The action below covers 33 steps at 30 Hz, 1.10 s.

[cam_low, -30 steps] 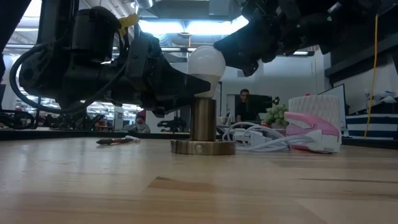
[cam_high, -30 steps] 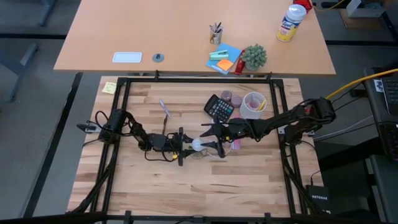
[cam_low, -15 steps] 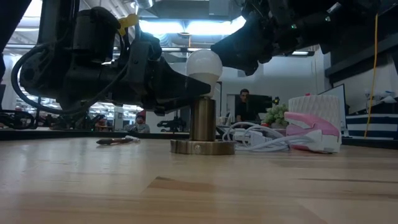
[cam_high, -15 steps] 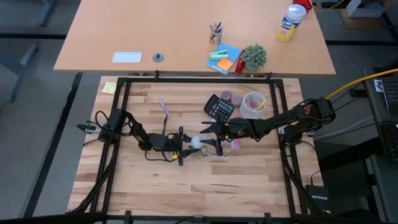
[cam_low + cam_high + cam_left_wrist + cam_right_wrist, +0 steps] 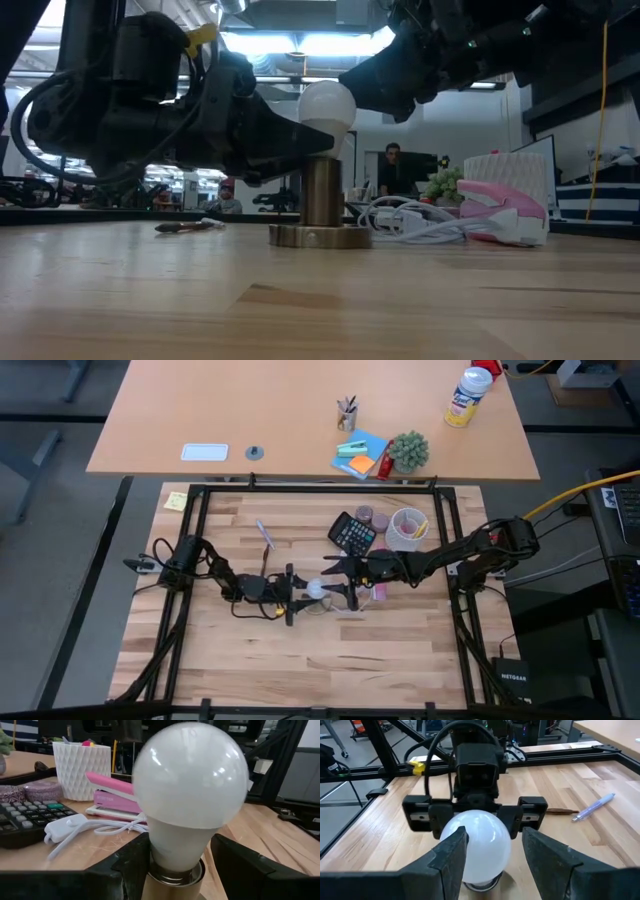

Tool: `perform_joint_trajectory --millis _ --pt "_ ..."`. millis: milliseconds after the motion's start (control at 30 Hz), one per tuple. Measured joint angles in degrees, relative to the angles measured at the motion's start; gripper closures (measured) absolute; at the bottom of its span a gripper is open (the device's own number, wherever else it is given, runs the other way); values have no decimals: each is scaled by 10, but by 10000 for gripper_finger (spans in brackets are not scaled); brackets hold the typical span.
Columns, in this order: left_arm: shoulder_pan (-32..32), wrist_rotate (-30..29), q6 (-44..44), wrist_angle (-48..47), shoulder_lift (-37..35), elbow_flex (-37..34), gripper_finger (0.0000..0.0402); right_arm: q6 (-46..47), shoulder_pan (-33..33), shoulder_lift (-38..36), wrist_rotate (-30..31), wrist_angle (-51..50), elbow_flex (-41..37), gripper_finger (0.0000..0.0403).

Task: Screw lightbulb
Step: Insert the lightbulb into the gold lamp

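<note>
A: The left tool (image 5: 175, 865) is being held part open around the lightbulb (image 5: 190, 785) neck; the right tool (image 5: 492, 852) is being held open around its globe.

B: The brass socket (image 5: 320, 190) is being left unsteadied on the worktop (image 5: 320, 300); cross-threading is being risked.

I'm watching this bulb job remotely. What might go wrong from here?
1. The left tool straddles the brass holder without clearly pinching it; the base could twist or slide as the bulb turns.
2. The right tool flanks the bulb, open; closing off-centre could tip it.
3. The cord lies nearby and might snag.
</note>
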Motion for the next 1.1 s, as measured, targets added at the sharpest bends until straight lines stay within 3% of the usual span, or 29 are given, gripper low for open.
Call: perform_joint_trajectory --millis 467,800,1100 --pt "-5 -6 27 1 -1 -4 202 0 0 0 0 1 0 205" --pt "-4 -24 75 -82 -1 51 202 0 0 0 19 1 0 205" --pt "-5 -42 89 -75 -1 45 202 1 0 0 15 -1 1 205"
